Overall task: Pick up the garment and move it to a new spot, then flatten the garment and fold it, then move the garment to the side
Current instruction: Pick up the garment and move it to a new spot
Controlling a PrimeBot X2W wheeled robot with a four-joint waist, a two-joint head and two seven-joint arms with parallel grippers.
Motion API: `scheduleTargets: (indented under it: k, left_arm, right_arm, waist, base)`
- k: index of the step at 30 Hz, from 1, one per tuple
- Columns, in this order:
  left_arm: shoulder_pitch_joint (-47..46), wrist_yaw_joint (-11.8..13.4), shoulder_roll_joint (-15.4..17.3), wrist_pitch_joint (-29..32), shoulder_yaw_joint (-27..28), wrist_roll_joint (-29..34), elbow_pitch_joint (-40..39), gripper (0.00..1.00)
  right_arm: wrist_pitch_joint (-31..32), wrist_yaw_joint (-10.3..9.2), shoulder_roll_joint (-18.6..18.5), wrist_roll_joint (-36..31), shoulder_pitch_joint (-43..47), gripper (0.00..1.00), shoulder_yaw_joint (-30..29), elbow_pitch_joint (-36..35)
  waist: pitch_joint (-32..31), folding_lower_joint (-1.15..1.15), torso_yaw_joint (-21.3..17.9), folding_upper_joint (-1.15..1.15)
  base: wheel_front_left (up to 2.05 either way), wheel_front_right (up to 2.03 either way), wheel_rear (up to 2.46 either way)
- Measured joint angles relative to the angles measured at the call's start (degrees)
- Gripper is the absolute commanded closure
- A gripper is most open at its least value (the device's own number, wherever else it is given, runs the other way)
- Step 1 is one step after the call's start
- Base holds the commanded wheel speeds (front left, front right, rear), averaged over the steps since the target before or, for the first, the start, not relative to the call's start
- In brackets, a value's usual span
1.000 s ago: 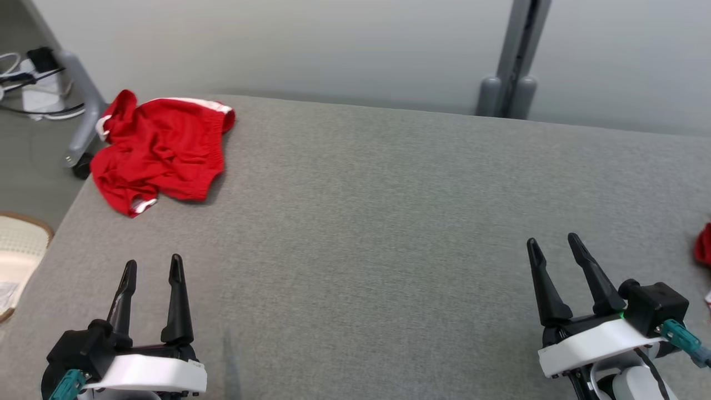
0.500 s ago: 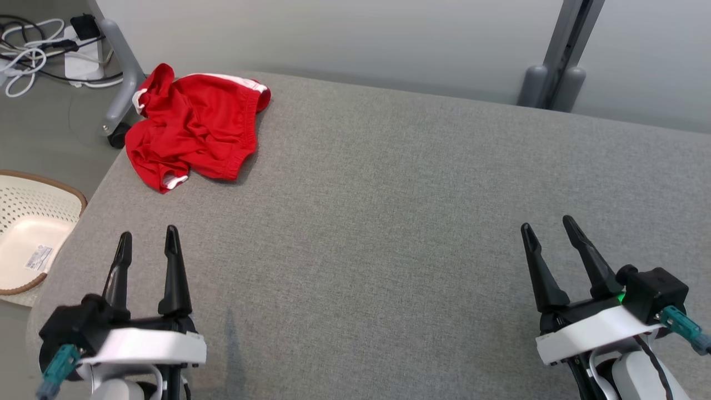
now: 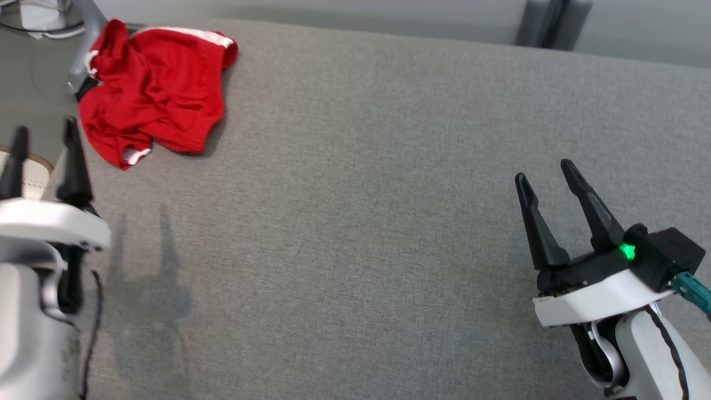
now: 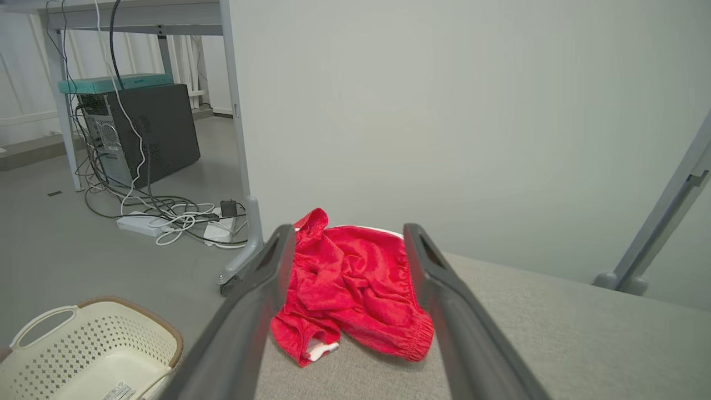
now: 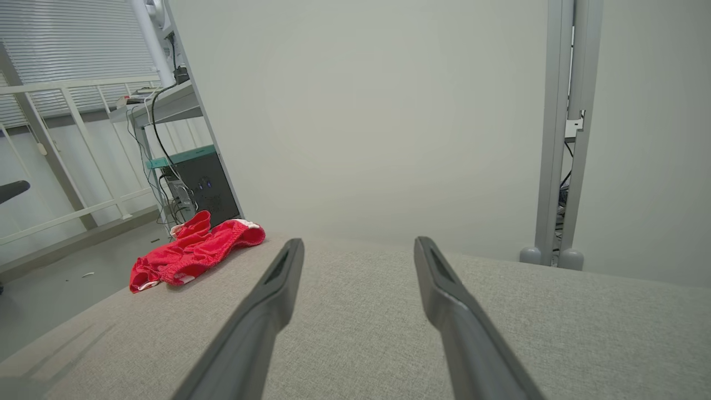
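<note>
A crumpled pair of red shorts with white trim [image 3: 153,91] lies at the far left corner of the grey table [image 3: 366,200]. The same red shorts [image 4: 350,289] sit straight ahead between the left fingers in the left wrist view, and the shorts [image 5: 191,253] lie far left in the right wrist view. My left gripper [image 3: 44,133] is raised at the left edge, open and empty, short of the garment. Low at the right, my right gripper [image 3: 544,171] hovers over the table, open with nothing in it.
A cream perforated basket [image 4: 83,355] stands on the floor left of the table. Cables and a power strip [image 4: 166,219] lie by a desk leg [image 4: 239,166] with a computer tower [image 4: 139,130] behind. A grey post [image 5: 558,133] rises at the table's far right edge.
The head camera has tilted down and shifted. My left gripper has risen and moved forward toward the shorts. The right gripper has shifted a little. The shorts lie unmoved.
</note>
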Motion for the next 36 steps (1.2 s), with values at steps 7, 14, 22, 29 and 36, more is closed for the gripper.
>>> scheduleTargets:
  k: [7,14,22,29,36]
  left_arm:
    - [-13.5,-1.3,6.5,1.2,1.6,-1.2,13.0,0.0]
    - [-23.5,-1.8,9.5,2.9,1.3,-1.6,25.6,0.0]
    - [-31.4,-2.6,13.4,5.6,1.6,-2.9,38.1,0.0]
    - [-33.9,-3.8,14.3,15.3,0.2,-3.9,47.2,0.0]
    - [-34.9,-4.3,14.8,19.3,-0.9,-4.7,48.7,0.0]
  right_arm:
    - [-0.1,0.0,-0.7,-0.4,-3.8,0.0,1.3,-5.2]
    - [-0.1,0.0,-1.2,-1.0,-7.2,0.0,2.0,-6.8]
    - [-0.1,0.0,-1.2,-1.6,-10.5,0.0,3.0,-7.2]
    - [-0.1,0.0,-1.1,-1.8,-11.4,0.0,2.4,-7.5]
    - [-0.1,0.0,-0.9,-2.0,-11.4,0.0,2.1,-7.4]
  waist:
    - [6.1,0.0,-2.7,0.0]
    - [11.6,0.0,-4.5,0.0]
    - [16.4,0.0,-7.6,0.0]
    - [19.0,0.0,-10.3,0.0]
    - [19.3,0.0,-11.0,0.0]
  base:
    - [0.0,0.0,0.0]
    - [0.0,0.0,0.0]
    - [0.0,0.0,0.0]
    - [0.0,0.0,0.0]
    - [0.0,0.0,0.0]
